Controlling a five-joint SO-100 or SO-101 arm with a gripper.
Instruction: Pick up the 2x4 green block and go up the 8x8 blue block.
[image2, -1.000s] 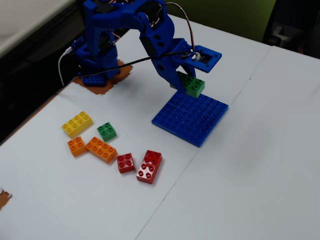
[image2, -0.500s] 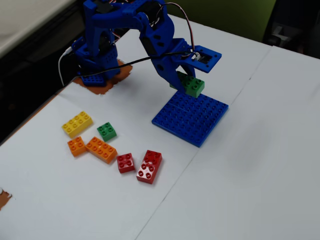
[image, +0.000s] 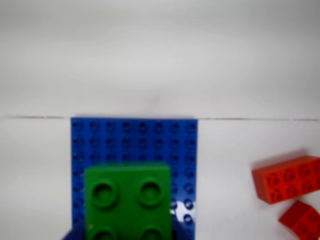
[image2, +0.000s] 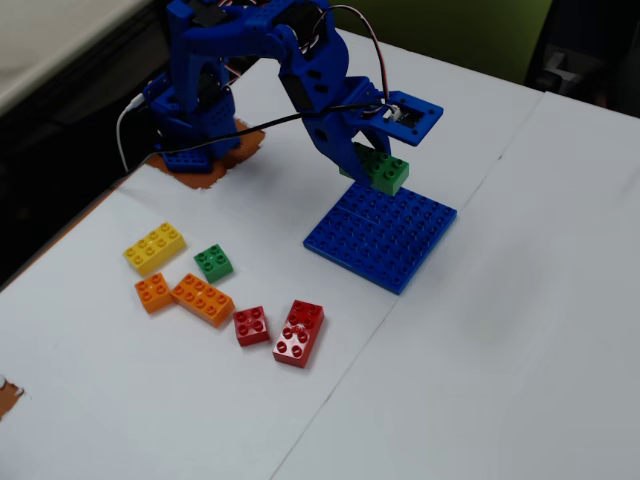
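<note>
My blue gripper (image2: 372, 166) is shut on the 2x4 green block (image2: 382, 170) and holds it well above the 8x8 blue block (image2: 385, 235). In the wrist view the green block (image: 127, 197) fills the bottom centre, with blue jaw parts at both its lower sides. The blue plate (image: 182, 145) lies under and beyond it, reaching to a seam in the white table.
Loose bricks lie on the white table left of the plate: yellow (image2: 154, 247), small green 2x2 (image2: 213, 262), two orange (image2: 202, 299), small red (image2: 251, 325) and a long red (image2: 298, 333). Two red bricks (image: 287, 178) show at the wrist view's right.
</note>
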